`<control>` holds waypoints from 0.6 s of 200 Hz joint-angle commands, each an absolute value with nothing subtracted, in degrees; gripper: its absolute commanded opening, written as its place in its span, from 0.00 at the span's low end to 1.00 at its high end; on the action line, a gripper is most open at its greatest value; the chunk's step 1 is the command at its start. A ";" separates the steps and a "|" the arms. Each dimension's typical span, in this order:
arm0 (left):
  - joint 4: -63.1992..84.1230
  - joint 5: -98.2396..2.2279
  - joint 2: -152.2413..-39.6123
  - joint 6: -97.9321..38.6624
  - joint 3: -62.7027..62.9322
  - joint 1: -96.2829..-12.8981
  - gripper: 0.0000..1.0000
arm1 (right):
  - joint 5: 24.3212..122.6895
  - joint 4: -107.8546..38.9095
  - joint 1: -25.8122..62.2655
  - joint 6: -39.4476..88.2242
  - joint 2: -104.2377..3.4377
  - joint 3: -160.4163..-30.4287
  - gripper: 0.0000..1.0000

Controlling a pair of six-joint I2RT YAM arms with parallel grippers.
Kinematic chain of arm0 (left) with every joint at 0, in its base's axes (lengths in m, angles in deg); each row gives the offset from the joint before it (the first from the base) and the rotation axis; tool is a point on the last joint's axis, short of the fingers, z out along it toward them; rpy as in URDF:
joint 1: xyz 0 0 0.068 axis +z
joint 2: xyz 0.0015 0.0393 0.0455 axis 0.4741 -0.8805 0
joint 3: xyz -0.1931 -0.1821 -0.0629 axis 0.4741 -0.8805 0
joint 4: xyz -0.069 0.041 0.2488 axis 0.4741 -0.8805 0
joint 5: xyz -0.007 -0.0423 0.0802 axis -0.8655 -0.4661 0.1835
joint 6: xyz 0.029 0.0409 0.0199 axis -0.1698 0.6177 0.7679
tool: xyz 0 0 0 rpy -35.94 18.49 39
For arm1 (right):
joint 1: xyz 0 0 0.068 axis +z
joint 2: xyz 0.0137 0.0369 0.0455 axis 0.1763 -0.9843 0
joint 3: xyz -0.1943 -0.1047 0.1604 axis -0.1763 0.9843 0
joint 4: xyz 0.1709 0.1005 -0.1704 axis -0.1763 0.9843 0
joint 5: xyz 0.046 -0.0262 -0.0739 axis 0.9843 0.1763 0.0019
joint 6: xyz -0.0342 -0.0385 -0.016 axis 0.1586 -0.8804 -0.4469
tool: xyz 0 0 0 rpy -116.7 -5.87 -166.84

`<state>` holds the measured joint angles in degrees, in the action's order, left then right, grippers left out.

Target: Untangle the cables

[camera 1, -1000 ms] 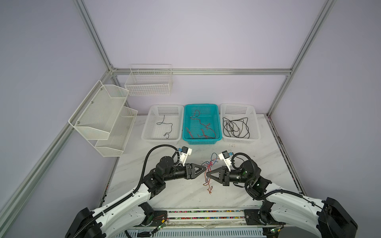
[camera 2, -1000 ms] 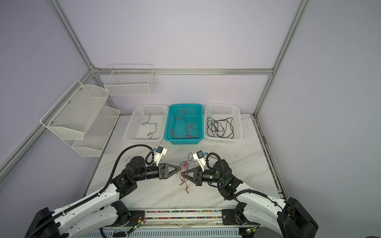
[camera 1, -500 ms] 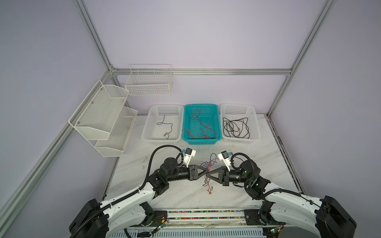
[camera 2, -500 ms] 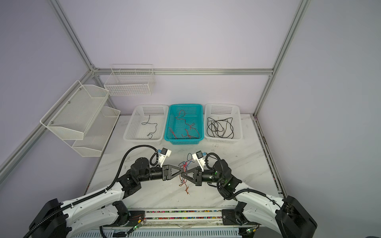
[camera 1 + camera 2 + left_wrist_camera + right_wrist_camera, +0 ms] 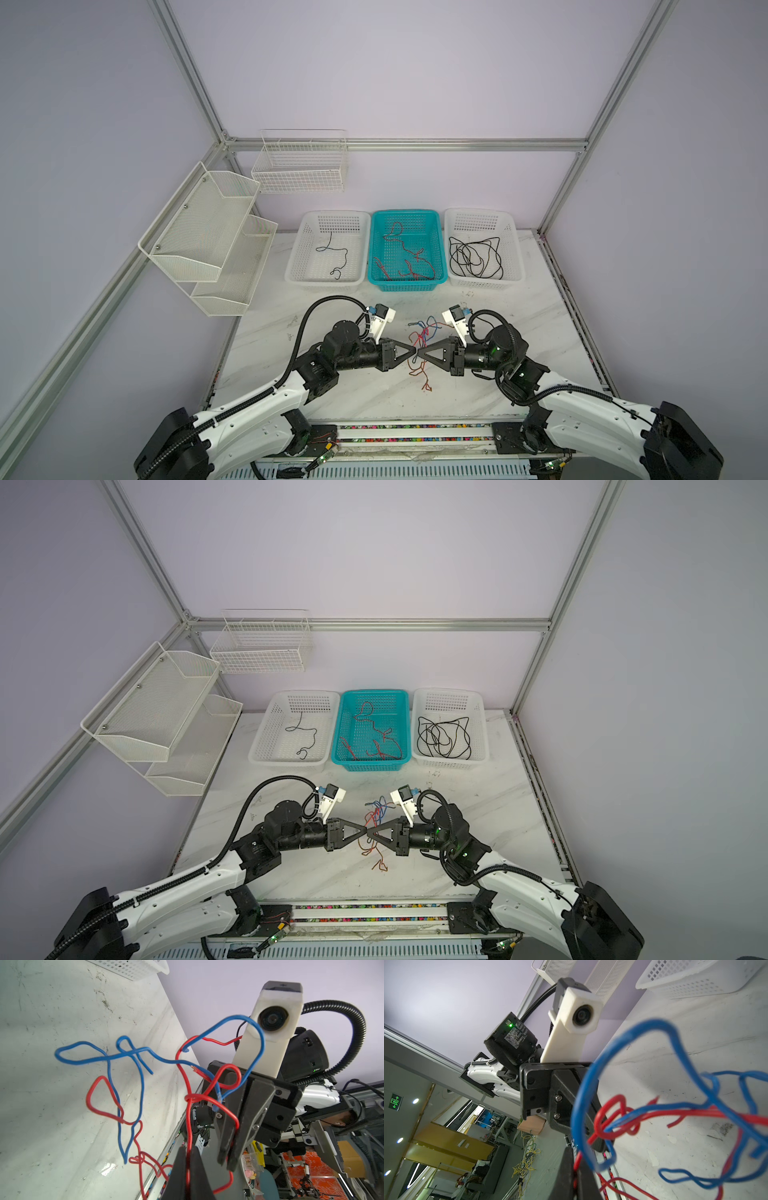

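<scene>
Left claw (image 5: 412, 352) was spread and a little higher a second ago. Now it's pinching a red strand of the cable tangle (image 5: 420, 337) mid-frame, nose to nose with the right claw (image 5: 420, 354), which is also clamped on red. Behind them, upper middle, a teal basket (image 5: 405, 212) holds more red wire.

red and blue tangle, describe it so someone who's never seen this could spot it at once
On the marble table, in front of the teal basket, the left gripper and right gripper meet tip to tip. Both are shut on the red and blue tangle, the only loose wires outside a basket and the only one with blue.
</scene>
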<state>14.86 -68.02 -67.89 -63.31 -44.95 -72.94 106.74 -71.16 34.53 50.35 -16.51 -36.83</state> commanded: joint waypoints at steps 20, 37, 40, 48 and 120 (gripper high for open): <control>-10.28 -54.32 -64.85 -57.66 -37.94 -69.65 0.00 | 101.96 -64.90 34.42 49.05 -10.32 -37.55 0.00; -13.33 -53.62 -62.99 -57.06 -37.49 -67.38 0.00 | 99.91 -61.88 34.08 48.49 -9.84 -37.32 0.00; -13.69 -53.68 -62.70 -57.06 -37.52 -66.94 0.00 | 99.85 -61.79 34.04 48.44 -9.88 -37.26 0.00; -14.11 -54.21 -61.83 -56.98 -37.52 -65.69 0.00 | 99.84 -61.69 33.98 48.46 -10.06 -36.92 0.09; -18.97 -55.78 -61.18 -52.98 -34.56 -63.62 0.00 | 99.31 -56.73 33.85 44.75 -8.82 -40.32 0.46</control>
